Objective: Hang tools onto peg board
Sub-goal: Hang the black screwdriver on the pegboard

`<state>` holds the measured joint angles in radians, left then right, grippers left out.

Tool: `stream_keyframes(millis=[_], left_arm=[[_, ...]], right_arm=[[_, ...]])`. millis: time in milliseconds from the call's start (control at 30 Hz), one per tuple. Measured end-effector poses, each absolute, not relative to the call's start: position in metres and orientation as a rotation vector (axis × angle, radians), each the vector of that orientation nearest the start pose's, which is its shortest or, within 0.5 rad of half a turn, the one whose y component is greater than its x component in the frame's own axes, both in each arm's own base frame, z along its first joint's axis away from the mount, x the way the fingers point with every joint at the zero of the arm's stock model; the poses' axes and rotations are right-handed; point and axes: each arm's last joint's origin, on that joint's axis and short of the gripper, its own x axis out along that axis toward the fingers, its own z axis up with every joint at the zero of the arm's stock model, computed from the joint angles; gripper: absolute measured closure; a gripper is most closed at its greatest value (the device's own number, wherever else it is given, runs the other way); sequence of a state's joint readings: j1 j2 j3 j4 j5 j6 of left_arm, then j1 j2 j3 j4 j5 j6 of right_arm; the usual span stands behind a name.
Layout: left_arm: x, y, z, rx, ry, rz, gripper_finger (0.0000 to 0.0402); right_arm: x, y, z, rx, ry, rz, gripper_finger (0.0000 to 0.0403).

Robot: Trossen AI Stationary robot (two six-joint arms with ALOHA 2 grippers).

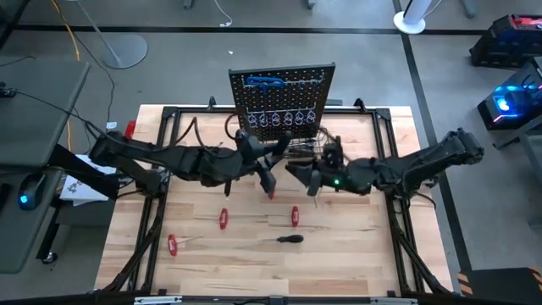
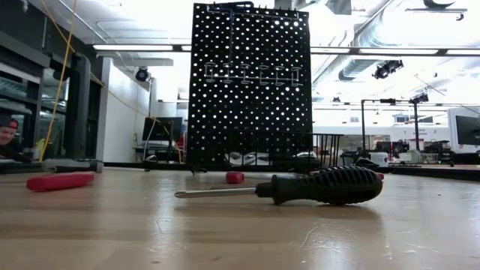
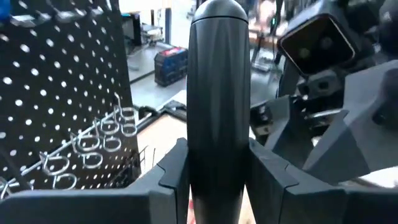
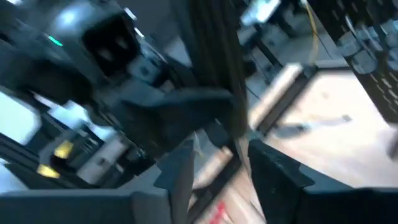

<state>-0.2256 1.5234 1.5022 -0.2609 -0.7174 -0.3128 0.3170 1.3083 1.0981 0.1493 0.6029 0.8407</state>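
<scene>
Left gripper [image 3: 214, 180] clamped on black screwdriver [image 3: 216, 93] before peg board [image 1: 281, 102], right gripper [image 1: 312, 180] beside, grip unclear

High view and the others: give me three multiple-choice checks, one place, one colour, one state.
1. Where is the blue tool? A on the table; B hung atop the peg board; C in a gripper.
2. Handle colour of the screwdriver nearest the low camera? A red; B blue; C black.
3. The left gripper's fingers? A open, empty; B closed on a black handle; C closed on a red handle.
Answers: B, it hangs on the board's top row; C, its ribbed handle is black; B, the left wrist view shows the handle clamped.
</scene>
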Motion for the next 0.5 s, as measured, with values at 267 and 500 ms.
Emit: stream_keyframes(millis=[267,500], left_arm=[[0.336,-0.056,0.398,-0.188,0.163,0.528,0.0299],[0.343,-0.054,0.396,-0.197,0.136,0.526,0.0299]], right_arm=[[0.288,0.065,0.372,0.756,-0.171,-0.291,0.0192],[0.291,0.051,0.376,0.72,-0.22,-0.314,0.0188]])
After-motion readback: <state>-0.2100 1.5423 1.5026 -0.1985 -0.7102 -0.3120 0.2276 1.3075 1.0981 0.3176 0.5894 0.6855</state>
